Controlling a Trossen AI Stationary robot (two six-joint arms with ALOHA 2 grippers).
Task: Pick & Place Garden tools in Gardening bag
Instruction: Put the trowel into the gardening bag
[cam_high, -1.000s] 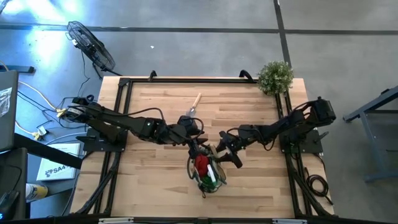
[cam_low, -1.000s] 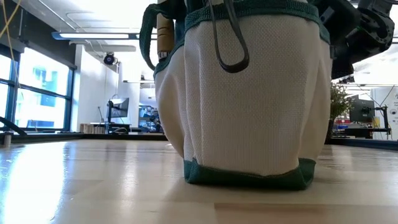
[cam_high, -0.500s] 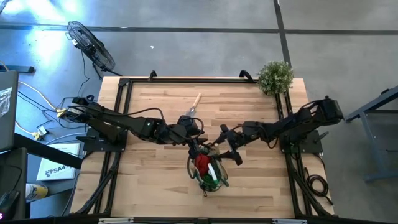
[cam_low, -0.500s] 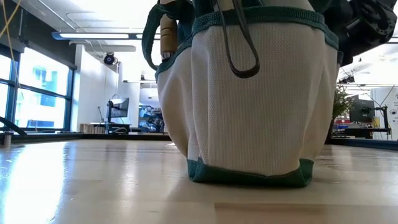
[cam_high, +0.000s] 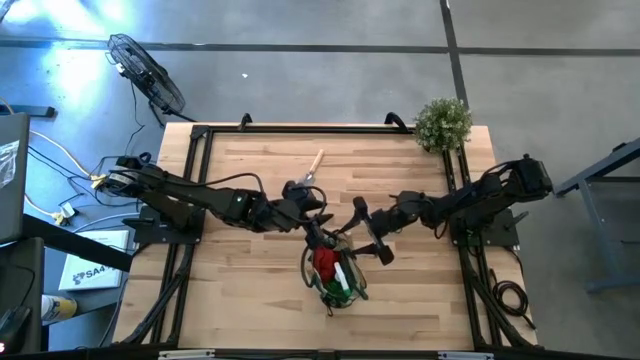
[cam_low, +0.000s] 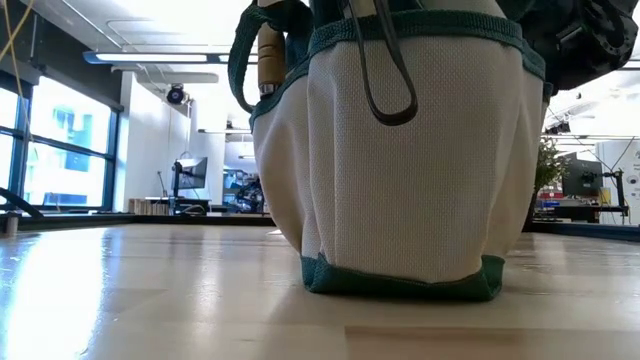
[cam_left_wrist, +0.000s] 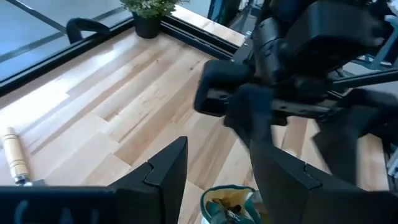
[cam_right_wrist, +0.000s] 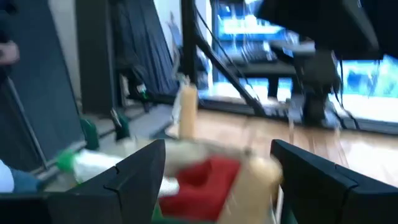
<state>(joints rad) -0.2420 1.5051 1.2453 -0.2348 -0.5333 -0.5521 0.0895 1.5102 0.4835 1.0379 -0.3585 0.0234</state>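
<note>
Small round tan fabric gardening bag with dark green trim (cam_high: 333, 275) stands at 6 o'clock of table centre, upright on the pale wooden table (cam_high: 250, 290). It holds a crumpled red cloth-like piece (cam_high: 325, 262), a green-and-white spray bottle (cam_high: 337, 288) and a wooden handle (cam_low: 267, 55). Left gripper (cam_high: 318, 232) hangs over the bag's 11 o'clock rim, fingers apart, nothing seen between them. Right gripper (cam_high: 362, 233) sits just off the bag's 1 o'clock side, fingers spread wide, empty. Pale-handled metal trowel (cam_high: 313, 166) lies at 12 o'clock, well apart. Bushy green plant (cam_high: 442, 123) at far 2 o'clock corner.
</note>
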